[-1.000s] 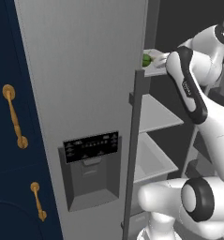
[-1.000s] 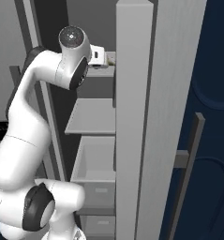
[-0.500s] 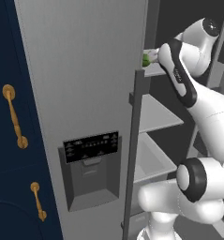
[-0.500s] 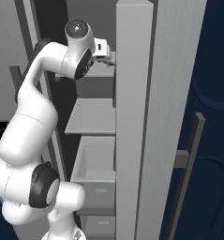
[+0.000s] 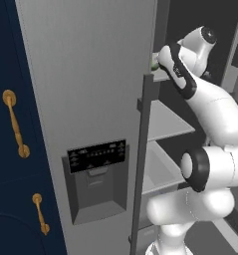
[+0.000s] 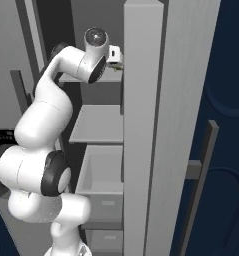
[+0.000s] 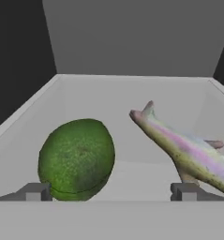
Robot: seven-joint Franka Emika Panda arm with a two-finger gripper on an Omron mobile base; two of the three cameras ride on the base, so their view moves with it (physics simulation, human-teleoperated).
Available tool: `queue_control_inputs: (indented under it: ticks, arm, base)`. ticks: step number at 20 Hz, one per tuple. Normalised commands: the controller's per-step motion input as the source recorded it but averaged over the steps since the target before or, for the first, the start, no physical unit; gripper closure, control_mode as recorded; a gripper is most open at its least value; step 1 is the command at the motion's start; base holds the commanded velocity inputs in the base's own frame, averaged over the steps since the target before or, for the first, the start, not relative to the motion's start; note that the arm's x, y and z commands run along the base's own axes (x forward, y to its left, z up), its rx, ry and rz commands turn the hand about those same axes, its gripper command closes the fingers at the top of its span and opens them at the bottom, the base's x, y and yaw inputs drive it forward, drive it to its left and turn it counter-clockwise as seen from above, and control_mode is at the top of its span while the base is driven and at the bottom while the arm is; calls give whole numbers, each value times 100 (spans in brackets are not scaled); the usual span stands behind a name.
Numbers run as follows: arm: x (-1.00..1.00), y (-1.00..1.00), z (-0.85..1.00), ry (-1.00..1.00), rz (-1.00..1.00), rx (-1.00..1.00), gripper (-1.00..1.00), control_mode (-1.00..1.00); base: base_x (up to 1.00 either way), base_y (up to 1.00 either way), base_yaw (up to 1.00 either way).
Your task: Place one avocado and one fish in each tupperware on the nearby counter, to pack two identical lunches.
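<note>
My gripper (image 7: 108,192) is hovering with jaws spread wide, gripping nothing; the avocado (image 7: 77,158) is lying just beyond my left fingertip, the fish (image 7: 188,152) beyond my right.

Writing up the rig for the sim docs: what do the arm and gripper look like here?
Glossy white rounded arm links with black bands at the joints and a dark round cap with a small light centre on the upper joint. A small white block sits at the wrist. The gripper has two small square grey fingertips. No cables visible.
</note>
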Motion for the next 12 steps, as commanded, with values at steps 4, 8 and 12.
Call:
queue_control_inputs:
  ticks: [4,8,12]
  arm:
    - [53,15,0,7,0,6,-100,-100]
    - [38,15,0,12,0,7,-100,-100]
    - [19,20,-5,13,0,2,-100,-100]
  base:
    - [0,0,0]
    - [0,0,0]
    - [0,0,0]
